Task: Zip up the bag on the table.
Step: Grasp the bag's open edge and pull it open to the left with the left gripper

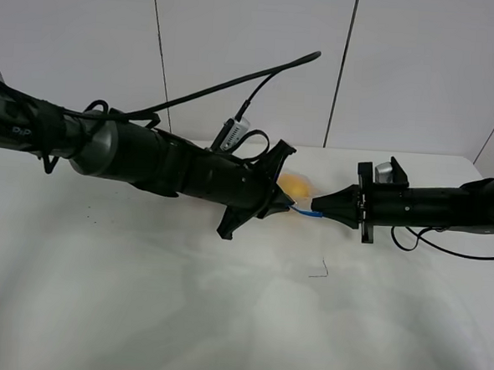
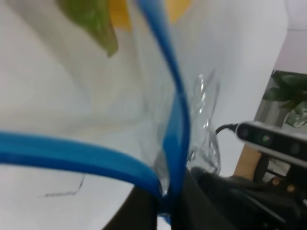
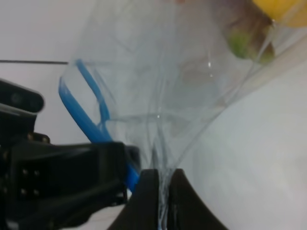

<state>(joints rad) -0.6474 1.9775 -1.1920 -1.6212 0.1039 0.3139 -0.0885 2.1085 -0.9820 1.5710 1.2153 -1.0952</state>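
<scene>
Two arms meet nose to nose over the middle of the table [image 1: 180, 315], and I have the bag [image 3: 192, 86] strung between them. The left gripper [image 1: 288, 206] is clamped on the blue zip strip [image 1: 306, 213], and the right gripper [image 1: 317, 210] has its fingers [image 3: 180, 201] closed together on that same strip. From the high camera most of the bag is hidden behind the left arm, with only a yellow fruit [image 1: 297, 186] showing past it, and I cannot tell whether the load rests on the tabletop or hangs. My worry is the strip: in the left wrist view two blue runs spread away from the pinch, so I judge the mouth open along most of its length. A slide along it with the tracks out of line would leave it unsealed. The right hold is on the slick, thin plastic of the strip, so a hard pull could draw it out of the fingers or stretch it. The weight of the fruit could then swing the bag away. The two tips sit very near each other, leaving little room before they knock.
</scene>
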